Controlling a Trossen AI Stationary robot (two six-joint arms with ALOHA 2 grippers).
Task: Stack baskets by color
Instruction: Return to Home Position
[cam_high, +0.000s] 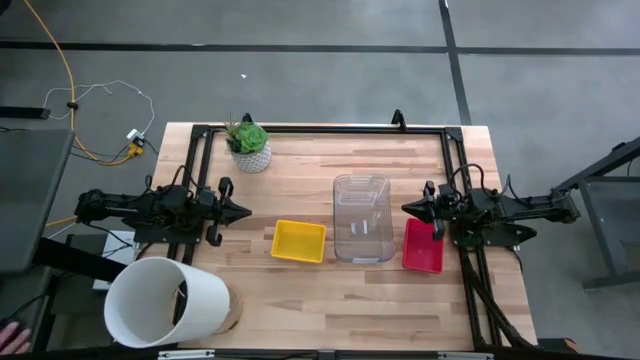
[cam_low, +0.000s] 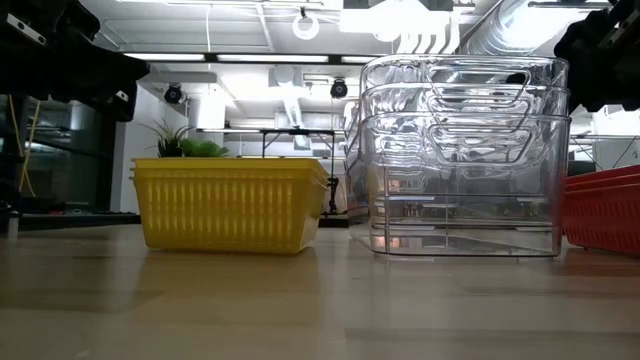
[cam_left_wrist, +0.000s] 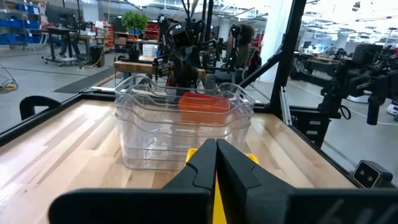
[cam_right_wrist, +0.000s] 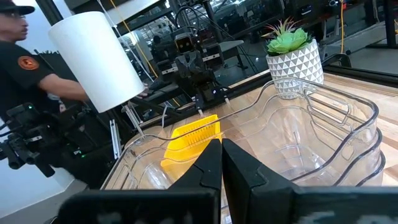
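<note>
A yellow mesh basket (cam_high: 299, 241) rests on its base at the table's middle, and also shows as the yellow basket (cam_low: 230, 204) in the low view. To its right stands a stack of clear baskets (cam_high: 362, 219), nested one in another (cam_low: 462, 150). A red mesh basket (cam_high: 423, 246) lies right of the stack, partly under my right gripper (cam_high: 407, 208). That gripper is shut and hovers level at the table's right edge, pointing at the stack. My left gripper (cam_high: 247, 211) is shut, level, at the left edge, pointing at the yellow basket.
A big white cylindrical tub (cam_high: 165, 301) lies at the near left corner. A small green plant in a white pot (cam_high: 249, 146) stands at the far left. A black frame (cam_high: 320, 130) borders the table. A person (cam_right_wrist: 25, 43) stands beyond the table's left side.
</note>
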